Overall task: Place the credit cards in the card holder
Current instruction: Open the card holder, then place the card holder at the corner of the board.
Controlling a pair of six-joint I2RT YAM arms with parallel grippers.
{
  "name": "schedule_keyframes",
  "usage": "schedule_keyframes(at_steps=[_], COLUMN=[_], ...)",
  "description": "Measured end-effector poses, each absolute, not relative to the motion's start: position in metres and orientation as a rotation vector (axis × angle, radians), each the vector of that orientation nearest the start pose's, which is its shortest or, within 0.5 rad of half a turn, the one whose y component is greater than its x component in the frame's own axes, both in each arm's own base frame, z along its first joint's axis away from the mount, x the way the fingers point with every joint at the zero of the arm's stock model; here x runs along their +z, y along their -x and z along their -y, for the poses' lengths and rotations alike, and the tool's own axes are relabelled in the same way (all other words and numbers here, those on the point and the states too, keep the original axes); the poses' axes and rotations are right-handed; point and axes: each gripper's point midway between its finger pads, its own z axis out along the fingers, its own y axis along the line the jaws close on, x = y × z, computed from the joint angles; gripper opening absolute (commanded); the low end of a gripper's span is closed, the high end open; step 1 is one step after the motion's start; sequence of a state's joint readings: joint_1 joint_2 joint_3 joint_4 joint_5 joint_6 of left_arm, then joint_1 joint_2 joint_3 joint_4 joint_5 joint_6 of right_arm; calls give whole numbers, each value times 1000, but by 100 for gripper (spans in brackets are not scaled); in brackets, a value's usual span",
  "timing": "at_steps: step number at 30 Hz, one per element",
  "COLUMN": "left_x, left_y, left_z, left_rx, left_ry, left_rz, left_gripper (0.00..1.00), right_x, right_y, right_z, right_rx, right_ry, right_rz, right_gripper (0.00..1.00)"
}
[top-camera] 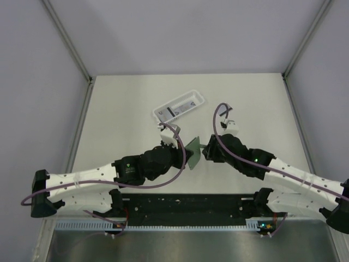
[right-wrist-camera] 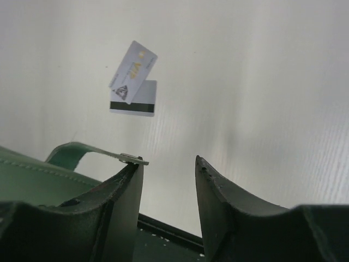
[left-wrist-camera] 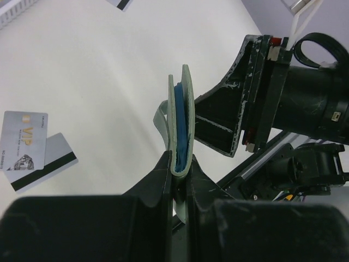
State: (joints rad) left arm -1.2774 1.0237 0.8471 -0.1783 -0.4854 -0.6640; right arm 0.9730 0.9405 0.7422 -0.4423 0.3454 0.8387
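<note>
While the left end effector is clenched on one edge of the holder, gripping it edge-on so that it stands up out of the fingertips with its blue lining showing in the slightly parted mouth, the right end effector sits just beside it, jaws released and nothing between them. Seen from the left wrist, the right end effector's black fingers are just beside the holder's far face, on the side away from the loose cards. Seen from the right wrist, the holder's green face fills the space left of the left-hand finger. A curved green strap ends in a small grey tip resting on that fingertip. It may be a snap tab, though the view is too tight to be sure. Two cards lie on the tabletop well ahead of the right end effector. They overlap, one face up with a gold VIP print, the other showing its black stripe. A white slotted basket sits beyond both end effectors.
</note>
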Motion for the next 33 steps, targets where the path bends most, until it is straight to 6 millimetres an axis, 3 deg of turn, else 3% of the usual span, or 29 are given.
schedule_keyframes(at_steps=[5, 11, 14, 17, 22, 26, 30, 33], left_x=[241, 228, 203, 162, 100, 91, 84, 84], left_y=[-157, -159, -162, -166, -151, -138, -130, -132], left_z=[318, 317, 318, 320, 332, 357, 372, 372], left_rx=[-855, -863, -906, -977, -1143, -1320, -1417, -1433], left_ry=[-261, -248, -247, -245, -295, -361, -410, -399], left_rz=[-1959, -1975, -2008, -2068, -2194, -2207, -2218, -2218], left_gripper=[0, 0, 0, 0, 1, 23, 66, 82], right_x=[159, 194, 203, 206, 206, 206, 204, 203], right_y=[-195, -195, -193, -191, -192, -194, -193, -192], right_z=[-211, -185, -174, -167, -156, -153, -154, -154], right_rx=[527, 537, 533, 524, 514, 526, 538, 543], right_ry=[-54, -78, -81, -77, -94, -114, -112, -107], right_rz=[-2250, -2116, -2081, -2070, -2073, -2082, -2093, -2102], right_gripper=[43, 47, 47, 47, 49, 57, 62, 64])
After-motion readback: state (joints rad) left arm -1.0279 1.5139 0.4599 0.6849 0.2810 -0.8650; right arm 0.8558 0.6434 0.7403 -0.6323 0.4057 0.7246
